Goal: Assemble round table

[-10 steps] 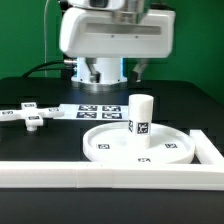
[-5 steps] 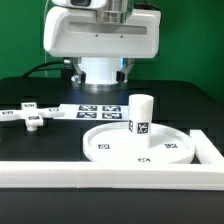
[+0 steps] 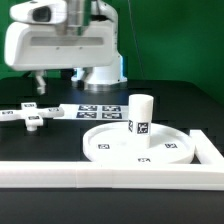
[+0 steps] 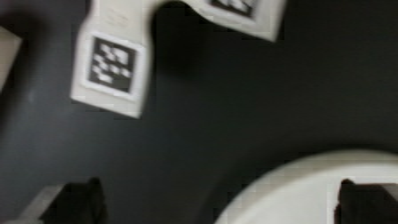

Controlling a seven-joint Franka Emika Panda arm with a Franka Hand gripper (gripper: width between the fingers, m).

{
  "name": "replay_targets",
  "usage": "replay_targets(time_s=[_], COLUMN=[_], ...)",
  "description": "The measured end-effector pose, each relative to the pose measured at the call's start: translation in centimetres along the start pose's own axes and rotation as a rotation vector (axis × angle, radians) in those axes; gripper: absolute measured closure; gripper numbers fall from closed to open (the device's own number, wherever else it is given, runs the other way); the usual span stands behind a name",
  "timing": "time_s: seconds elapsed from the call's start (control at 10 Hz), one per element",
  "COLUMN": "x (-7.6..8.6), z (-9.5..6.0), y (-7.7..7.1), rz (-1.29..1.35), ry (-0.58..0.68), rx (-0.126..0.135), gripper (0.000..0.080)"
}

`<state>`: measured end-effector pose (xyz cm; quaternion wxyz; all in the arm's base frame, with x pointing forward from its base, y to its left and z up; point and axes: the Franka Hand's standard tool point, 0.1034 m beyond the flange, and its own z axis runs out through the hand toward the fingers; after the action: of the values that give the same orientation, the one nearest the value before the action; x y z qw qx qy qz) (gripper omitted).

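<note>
The gripper (image 4: 217, 203) is hovering, jaws spread and empty, above the bare table between the cross-shaped base (image 3: 30, 115) and the round disc. The leg (image 3: 141, 117) is standing upright on the round disc (image 3: 115, 135), well apart from that base.

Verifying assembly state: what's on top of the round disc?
The short cylindrical leg stands upright on the round disc, near its middle. Otherwise only small tags show there. The leg covers the joint, so its seating can't be seen.

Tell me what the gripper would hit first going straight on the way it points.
Probably the bare black table, between the cross-shaped base and the round disc. The disc's edge sits near one fingertip, so it might clip that; depth is unclear.
</note>
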<state>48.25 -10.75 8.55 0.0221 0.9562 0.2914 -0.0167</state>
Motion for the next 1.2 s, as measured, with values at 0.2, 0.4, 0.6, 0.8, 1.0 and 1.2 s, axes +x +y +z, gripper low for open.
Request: replay_targets(time_s=[0.2,0.4,0.6,0.8,1.0,1.2], x=[-0.7,-0.7,-1.3,-3.1,-4.4,-4.5], z=[0.6,0.6,0.6,1.0,1.8,1.8], y=[0.7,0.7,1.5,2.4,2.8,2.8], rz=[-0.016,-0.018,-0.157,-0.273,-0.284,-0.285], ry=[-0.007,-0.008,-0.009,-0.015,-0.024,-0.025], rx=[0.004,0.005,0.005,0.015,0.029,0.030], gripper=[0.0151,0.0151,0.0151,0.0151,0.0151,0.0151])
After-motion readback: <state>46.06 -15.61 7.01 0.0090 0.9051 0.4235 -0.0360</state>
